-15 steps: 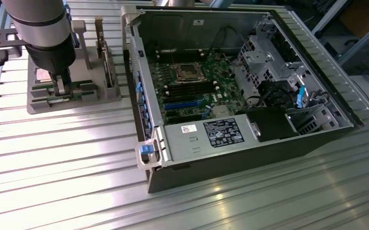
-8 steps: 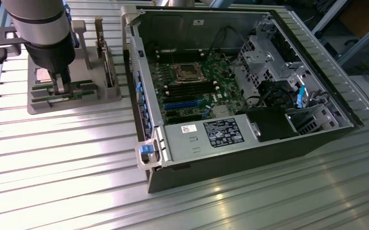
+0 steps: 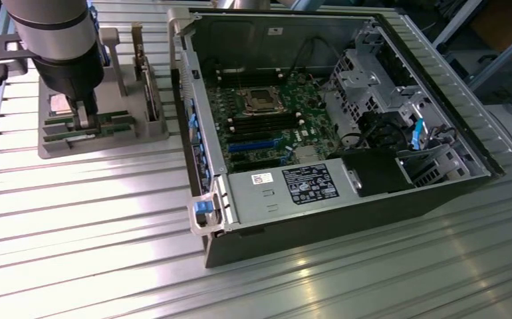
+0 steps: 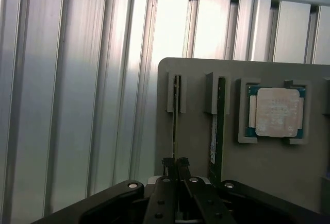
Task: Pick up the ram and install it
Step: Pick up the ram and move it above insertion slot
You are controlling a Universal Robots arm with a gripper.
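The ram is a thin green stick standing on edge in a slot of the grey holder. My gripper sits over the stick's middle, its two dark fingers pinched shut on the board's edge. In the exterior view the gripper reaches straight down into the holder at that view's left. A second green stick with a white label stands in the neighbouring slot.
A square silver processor chip lies in its own pocket of the holder. A wider card stands upright at the holder's right side. The open computer case, with its motherboard, lies at the exterior view's right on the ribbed metal table.
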